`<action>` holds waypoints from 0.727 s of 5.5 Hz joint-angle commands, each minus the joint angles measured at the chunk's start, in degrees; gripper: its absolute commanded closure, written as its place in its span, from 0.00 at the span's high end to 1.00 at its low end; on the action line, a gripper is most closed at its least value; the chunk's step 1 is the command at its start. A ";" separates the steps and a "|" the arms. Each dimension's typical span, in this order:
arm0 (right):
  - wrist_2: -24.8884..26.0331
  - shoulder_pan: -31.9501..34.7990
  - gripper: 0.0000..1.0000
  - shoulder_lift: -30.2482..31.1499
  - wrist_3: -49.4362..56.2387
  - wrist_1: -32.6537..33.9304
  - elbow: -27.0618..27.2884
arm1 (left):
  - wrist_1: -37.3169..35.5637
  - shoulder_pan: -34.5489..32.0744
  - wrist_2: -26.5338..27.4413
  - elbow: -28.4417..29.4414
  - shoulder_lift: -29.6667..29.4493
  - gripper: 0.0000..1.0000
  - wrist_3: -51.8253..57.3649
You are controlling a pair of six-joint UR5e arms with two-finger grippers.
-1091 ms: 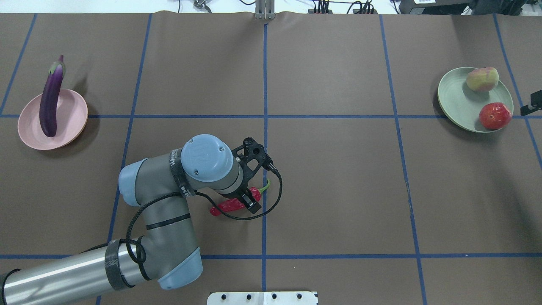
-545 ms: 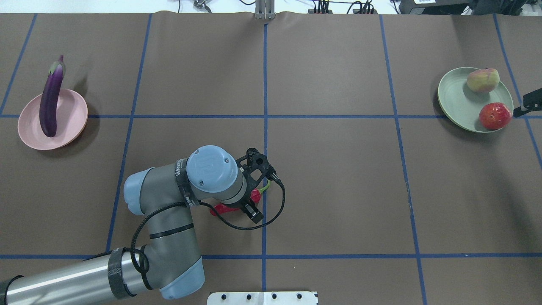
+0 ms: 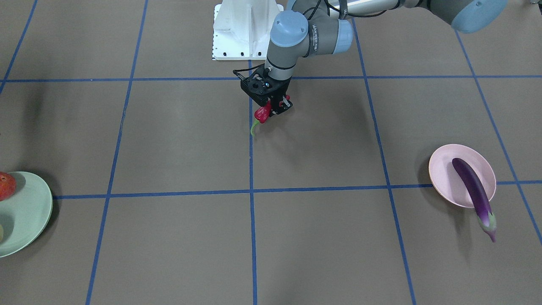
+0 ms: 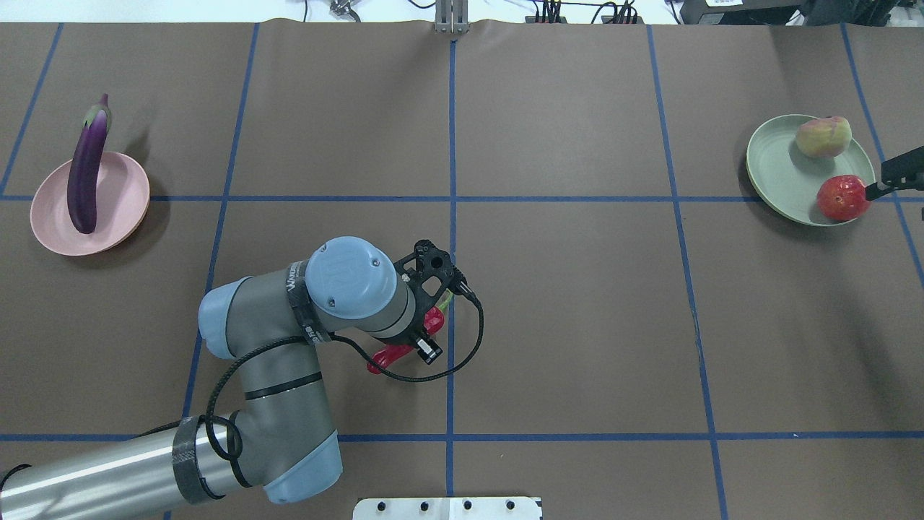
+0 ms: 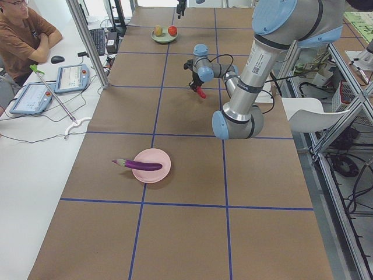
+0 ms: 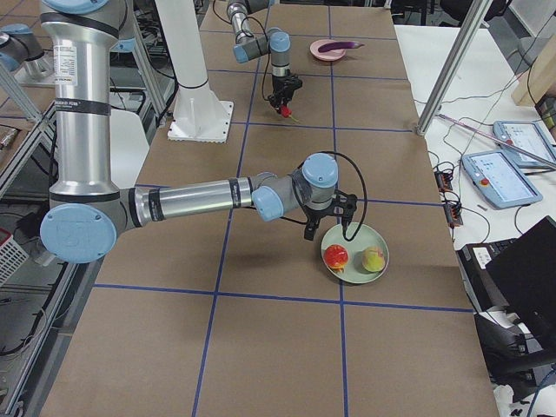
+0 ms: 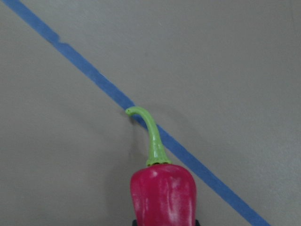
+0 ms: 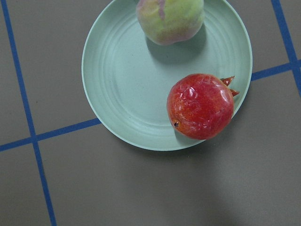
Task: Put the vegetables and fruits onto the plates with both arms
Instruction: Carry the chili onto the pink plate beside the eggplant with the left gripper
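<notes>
Overhead exterior: shows black left gripper clenched on shiny red chili pepper, mid-table. Exterior front-facing: long purple eggplant across round pale pink plate, toward picture's right side. Right wrist-mounted: bumpy red pomegranate and pale peach-like fruit on pale green plate. Exterior right: right gripper beside that plate; it is open and empty.

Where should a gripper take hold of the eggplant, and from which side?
Grip the eggplant at mid-body, coming straight down, jaws across its width. It is long and slim and lies across the pink plate with its cap end past the rim, so the middle should balance best.
</notes>
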State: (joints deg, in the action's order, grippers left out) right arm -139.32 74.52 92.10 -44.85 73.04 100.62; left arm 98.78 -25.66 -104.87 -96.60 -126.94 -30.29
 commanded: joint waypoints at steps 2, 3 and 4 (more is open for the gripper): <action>2.37 -1.47 1.00 -1.22 0.03 0.00 -0.33 | -14.26 -15.95 -0.16 -4.91 4.75 0.00 -2.40; 3.08 -1.66 1.00 -1.48 0.03 0.00 0.45 | -16.92 -23.22 -5.82 -3.17 8.34 0.00 -3.97; 3.09 -2.35 1.00 -1.57 -0.06 0.09 1.33 | -16.17 -29.91 -15.36 1.11 9.16 0.00 -4.07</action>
State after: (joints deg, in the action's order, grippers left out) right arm -136.45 72.72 90.66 -44.85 73.07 101.20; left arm 82.90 -49.49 -112.82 -98.66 -119.11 -33.99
